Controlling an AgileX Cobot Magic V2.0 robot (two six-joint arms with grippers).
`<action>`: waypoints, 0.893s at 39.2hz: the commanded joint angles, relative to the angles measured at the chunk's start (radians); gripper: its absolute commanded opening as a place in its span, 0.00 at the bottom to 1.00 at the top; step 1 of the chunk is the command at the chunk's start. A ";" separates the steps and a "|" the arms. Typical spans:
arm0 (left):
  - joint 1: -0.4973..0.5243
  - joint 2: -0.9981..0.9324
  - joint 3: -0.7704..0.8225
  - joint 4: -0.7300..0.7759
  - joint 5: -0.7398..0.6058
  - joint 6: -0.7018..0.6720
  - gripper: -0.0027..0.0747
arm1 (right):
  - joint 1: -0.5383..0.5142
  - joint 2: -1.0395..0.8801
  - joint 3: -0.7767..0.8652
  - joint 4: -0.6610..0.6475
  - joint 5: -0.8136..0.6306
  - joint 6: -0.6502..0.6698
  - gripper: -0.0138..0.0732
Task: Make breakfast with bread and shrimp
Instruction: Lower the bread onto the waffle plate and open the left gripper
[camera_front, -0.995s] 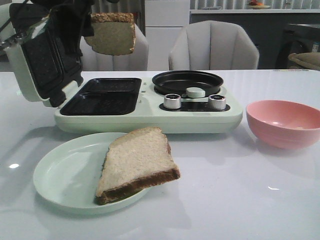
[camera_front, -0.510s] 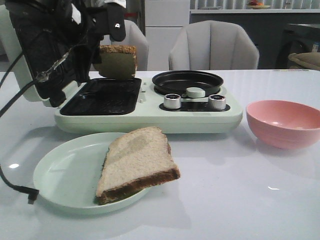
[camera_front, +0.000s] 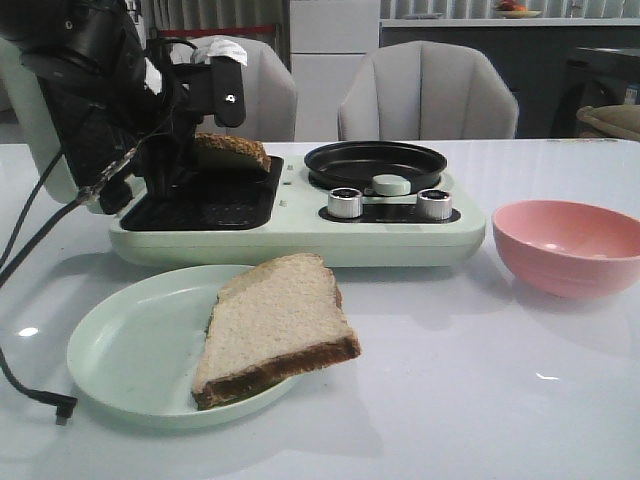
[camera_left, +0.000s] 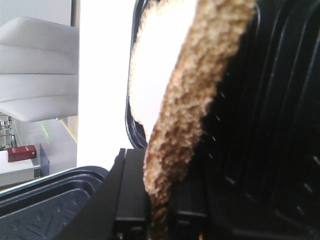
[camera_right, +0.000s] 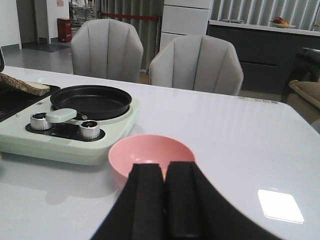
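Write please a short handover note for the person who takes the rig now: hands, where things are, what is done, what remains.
Left hand: shut on one bread slice, low over the sandwich maker, at its dark grill plate.
Right hand: shut, empty, on the near side of the pink bowl.
Second bread slice: on the green plate, overhanging its rim.
Done: first slice brought to the grill.
Left: release it, the second slice, the shrimp; no shrimp clearly visible here.

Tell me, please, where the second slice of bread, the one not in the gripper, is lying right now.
In the front view the bread slice lies on the pale green plate, left of centre, overhanging its right rim, just in front of the sandwich maker.
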 joint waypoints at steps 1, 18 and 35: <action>0.011 -0.045 -0.037 0.012 0.014 -0.024 0.20 | -0.004 -0.022 -0.016 -0.004 -0.086 -0.006 0.30; 0.027 -0.013 -0.037 -0.001 -0.049 -0.045 0.23 | -0.004 -0.022 -0.016 -0.004 -0.086 -0.006 0.30; 0.027 -0.013 -0.037 -0.008 -0.062 -0.071 0.58 | -0.004 -0.022 -0.016 -0.004 -0.086 -0.006 0.30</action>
